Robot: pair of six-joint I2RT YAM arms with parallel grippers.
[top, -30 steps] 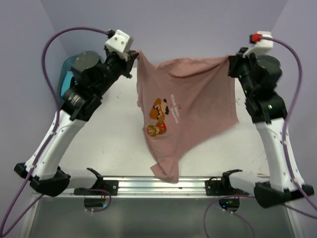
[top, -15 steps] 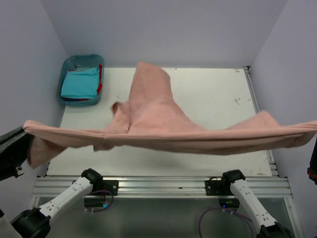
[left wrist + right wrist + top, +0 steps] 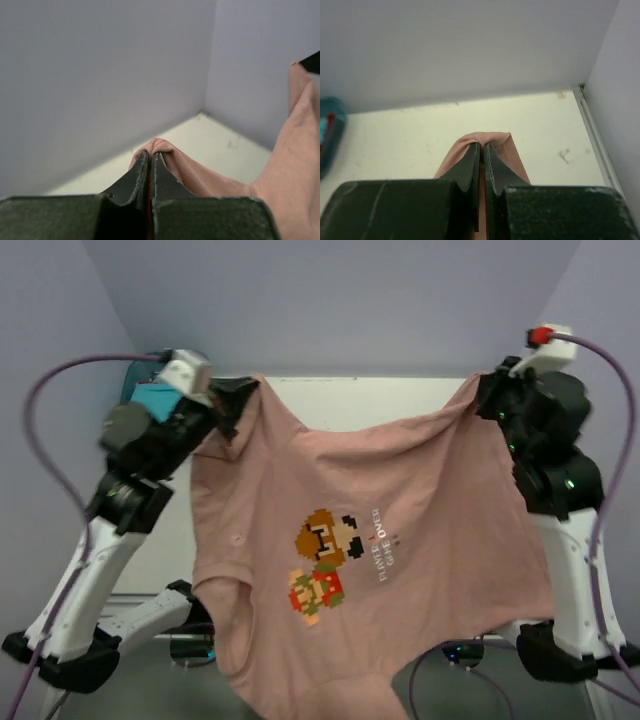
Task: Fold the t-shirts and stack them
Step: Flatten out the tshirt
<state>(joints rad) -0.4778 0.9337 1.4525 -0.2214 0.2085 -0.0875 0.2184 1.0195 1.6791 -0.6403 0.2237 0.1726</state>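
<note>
A dusty pink t-shirt [image 3: 330,500] with a pixel-character print hangs spread in the air between both arms, print facing the top camera, its lower part draping toward the near edge. My left gripper [image 3: 243,390] is shut on the shirt's upper left corner; in the left wrist view pink cloth [image 3: 165,155] bulges past its closed tips [image 3: 150,154]. At the upper right corner my right gripper [image 3: 482,390] is likewise shut on the cloth, which the right wrist view shows as a pink fold [image 3: 485,140] pinched at the tips [image 3: 482,145]. A turquoise t-shirt [image 3: 155,398] peeks out behind the left arm.
A blue plastic bin [image 3: 327,137] stands at the table's far left corner, mostly hidden by the left arm in the top view. The white table [image 3: 400,395] shows beyond the shirt, with lilac walls close on three sides.
Half a second ago the shirt was stretched flat near the camera with arms raised; now both arms are farther back, the shirt hanging open with its print showing.
</note>
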